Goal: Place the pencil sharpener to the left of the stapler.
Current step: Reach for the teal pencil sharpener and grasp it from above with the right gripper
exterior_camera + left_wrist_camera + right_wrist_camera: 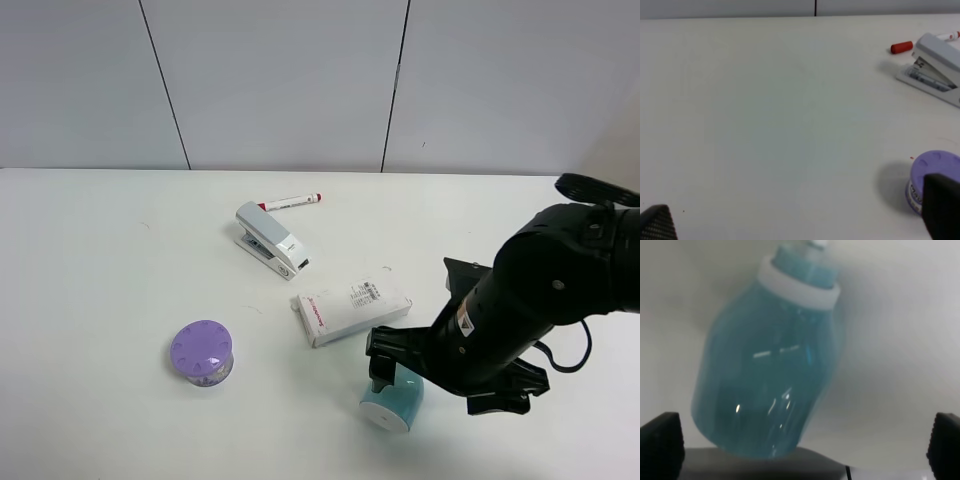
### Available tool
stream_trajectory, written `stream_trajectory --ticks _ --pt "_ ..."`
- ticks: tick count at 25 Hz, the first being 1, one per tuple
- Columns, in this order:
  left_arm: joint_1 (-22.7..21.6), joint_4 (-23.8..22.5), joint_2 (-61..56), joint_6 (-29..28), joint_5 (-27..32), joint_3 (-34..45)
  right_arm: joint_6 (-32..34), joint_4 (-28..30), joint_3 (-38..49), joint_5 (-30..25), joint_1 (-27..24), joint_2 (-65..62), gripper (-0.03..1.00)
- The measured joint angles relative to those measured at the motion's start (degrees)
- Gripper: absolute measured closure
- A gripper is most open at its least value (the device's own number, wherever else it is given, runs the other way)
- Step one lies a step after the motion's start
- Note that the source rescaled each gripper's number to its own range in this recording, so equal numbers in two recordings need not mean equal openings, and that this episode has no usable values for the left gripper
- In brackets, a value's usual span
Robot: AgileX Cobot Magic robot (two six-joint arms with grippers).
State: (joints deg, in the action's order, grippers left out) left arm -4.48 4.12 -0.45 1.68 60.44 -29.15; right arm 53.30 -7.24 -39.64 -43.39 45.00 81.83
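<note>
The teal pencil sharpener (392,405) lies on its side near the table's front edge, white round end facing forward. In the right wrist view the pencil sharpener (770,370) fills the frame, its white collar and cap pointing away. My right gripper (400,370) hovers directly over it, and the same gripper (802,447) stands open, its fingers wide on either side without touching the body. The white and grey stapler (270,240) rests further back and to the left; the stapler (935,67) also shows in the left wrist view. My left gripper (800,220) is open over bare table.
A white box with red print (352,308) lies between the stapler and the sharpener. A purple round lidded container (203,353) stands at the front left. A red-capped marker (292,202) lies behind the stapler. The white table (90,300) stretches left.
</note>
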Motion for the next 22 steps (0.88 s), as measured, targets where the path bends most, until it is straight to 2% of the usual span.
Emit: stream_trajectory --ticks 10,22 --pt "0.0 0.0 0.0 0.0 0.0 0.0 4.19 3.56 0.0 3.83 0.0 0.47 0.03" --pt "0.0 0.0 0.0 0.0 0.0 0.0 4.58 2.6 0.0 6.23 0.0 5.08 0.03"
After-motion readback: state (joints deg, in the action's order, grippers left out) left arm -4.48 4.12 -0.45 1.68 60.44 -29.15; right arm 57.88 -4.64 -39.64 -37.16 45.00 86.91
